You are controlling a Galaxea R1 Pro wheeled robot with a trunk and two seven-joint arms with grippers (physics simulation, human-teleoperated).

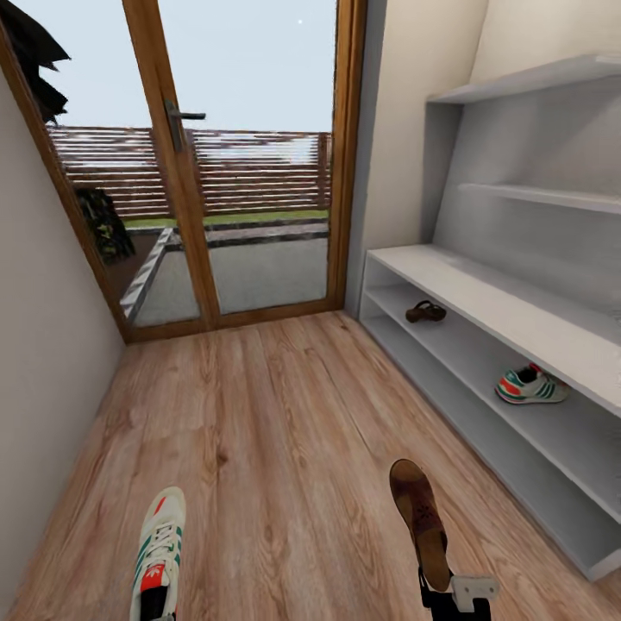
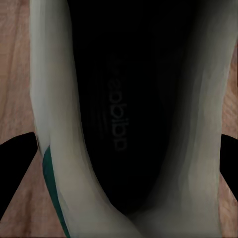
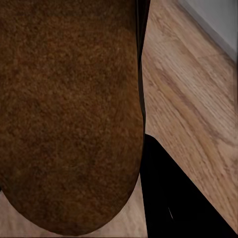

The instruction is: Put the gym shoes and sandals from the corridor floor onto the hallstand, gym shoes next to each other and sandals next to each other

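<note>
One brand word is found in the left wrist view: "adidas" is printed in dim grey letters on the dark insole [image 2: 118, 104] inside the white sneaker [image 2: 59, 129]. The letters are seen turned sideways and are faint, so the word is only just made out. In the head view, a white trefoil-like logo is seen on the red tongue patch [image 1: 153, 573] of the same sneaker [image 1: 159, 539], but no letters can be read there. No writing can be read on the brown sandal [image 3: 69, 109], on the other shoes, on the shoe rack [image 1: 483, 302] or on the door [image 1: 172, 164].
</note>
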